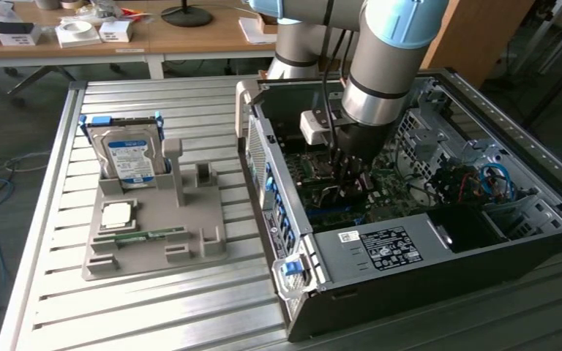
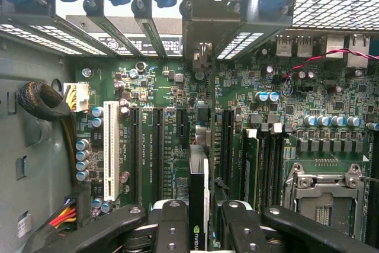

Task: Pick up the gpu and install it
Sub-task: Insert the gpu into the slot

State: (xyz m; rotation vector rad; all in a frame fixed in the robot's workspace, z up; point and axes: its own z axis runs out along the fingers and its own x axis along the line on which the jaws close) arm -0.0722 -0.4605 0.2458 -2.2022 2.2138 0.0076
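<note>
In the exterior view the arm's gripper (image 1: 347, 170) reached down inside the open computer case (image 1: 427, 241) on the slatted tabletop (image 1: 144, 307), beside a grey tray (image 1: 154, 241) with the hard drive (image 1: 129, 159). In the wrist view the jaws were clamped on the gpu (image 2: 198, 205) (held edge-on), above the motherboard (image 2: 177, 93) slots.

Exterior view: even, diffuse indoor lighting; soft shadows only. The slatted metal table (image 1: 164, 307) shows mild sheen at lower left. The computer case (image 1: 437, 241) interior is dim at centre right. Wrist view: bright light enters through perforated panels along the top; the motherboard (image 2: 177, 117) is sharp; near foreground is soft.
</note>
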